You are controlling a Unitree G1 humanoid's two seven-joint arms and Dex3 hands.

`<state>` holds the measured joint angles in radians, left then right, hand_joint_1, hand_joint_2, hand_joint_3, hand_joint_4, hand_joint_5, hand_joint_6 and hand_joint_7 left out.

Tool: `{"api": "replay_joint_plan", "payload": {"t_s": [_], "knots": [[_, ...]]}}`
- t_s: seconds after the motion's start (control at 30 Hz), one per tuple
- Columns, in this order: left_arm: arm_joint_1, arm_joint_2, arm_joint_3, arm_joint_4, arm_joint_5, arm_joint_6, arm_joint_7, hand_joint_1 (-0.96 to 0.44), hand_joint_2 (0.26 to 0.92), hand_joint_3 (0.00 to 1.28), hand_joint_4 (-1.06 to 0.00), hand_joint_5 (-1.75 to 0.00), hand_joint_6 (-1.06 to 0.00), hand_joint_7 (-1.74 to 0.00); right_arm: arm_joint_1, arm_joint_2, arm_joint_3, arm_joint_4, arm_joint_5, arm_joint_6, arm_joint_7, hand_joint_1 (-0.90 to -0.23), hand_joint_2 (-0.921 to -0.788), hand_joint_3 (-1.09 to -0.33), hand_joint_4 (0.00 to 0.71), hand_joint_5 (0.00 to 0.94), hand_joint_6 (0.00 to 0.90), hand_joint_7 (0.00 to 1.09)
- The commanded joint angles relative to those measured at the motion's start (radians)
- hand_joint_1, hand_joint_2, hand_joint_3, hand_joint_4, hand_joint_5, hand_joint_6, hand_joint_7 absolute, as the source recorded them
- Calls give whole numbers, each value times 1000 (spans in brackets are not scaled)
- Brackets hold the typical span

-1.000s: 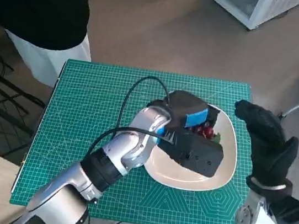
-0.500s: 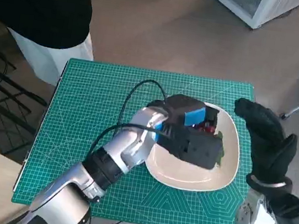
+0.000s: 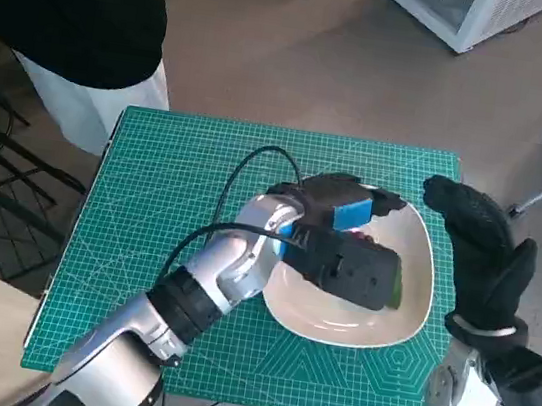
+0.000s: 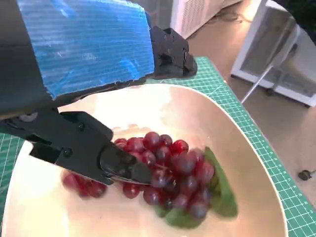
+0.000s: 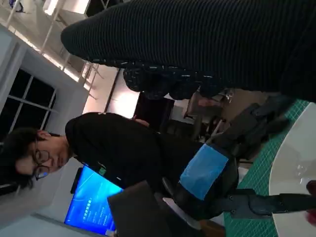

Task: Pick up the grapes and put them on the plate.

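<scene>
The grapes (image 4: pixel 170 175) are lying on the plate (image 3: pixel 408 308), the left robot hand (image 3: pixel 343 228) hovering over them; whether it is gripping them is unclear. The right robot hand (image 3: pixel 481 253) is hanging empty, fingers spread, right of the plate.

Plate (image 4: pixel 247 163) glossy, smooth – grapes (image 4: pixel 168 173) shiny-skinned – right robot hand (image 3: pixel 480 258) matt knitted cloth.

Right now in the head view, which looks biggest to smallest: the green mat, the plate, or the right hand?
1. Green mat, clearly the largest.
2. Plate, though the left hand covers part of it.
3. Right hand, smallest; it may be nearer the camera, so it could look bigger than it is.
</scene>
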<state>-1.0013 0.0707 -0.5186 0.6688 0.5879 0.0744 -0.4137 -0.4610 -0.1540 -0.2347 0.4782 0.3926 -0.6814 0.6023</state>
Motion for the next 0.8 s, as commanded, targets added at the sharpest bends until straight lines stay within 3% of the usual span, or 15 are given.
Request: {"api": "replay_joint_plan", "payload": {"t_s": [0.03, 0.43, 0.6, 0.8], "knots": [[21, 41, 68, 8, -94, -79, -36, -623, 919, 54, 0, 0, -74, 0, 6, 1, 4, 13, 7, 16, 2, -507, -921, -633, 361, 1, 282, 6], [149, 113, 353, 49, -490, -298, -171, -579, 921, 154, 1, 1, -29, -1, 4, 6, 11, 3, 6, 23, 0, -507, -921, -636, 363, 1, 282, 5], [226, 99, 467, 12, -631, -342, -162, -560, 921, 226, 1, 1, -41, -9, 3, 9, 16, -1, 2, 25, -3, -506, -921, -639, 364, 2, 281, 5], [357, 55, 582, -97, -747, -456, -77, -548, 921, 333, -9, -4, -79, -27, 5, 10, 20, -3, -3, 22, -6, -506, -921, -640, 364, 1, 281, 5]]}}
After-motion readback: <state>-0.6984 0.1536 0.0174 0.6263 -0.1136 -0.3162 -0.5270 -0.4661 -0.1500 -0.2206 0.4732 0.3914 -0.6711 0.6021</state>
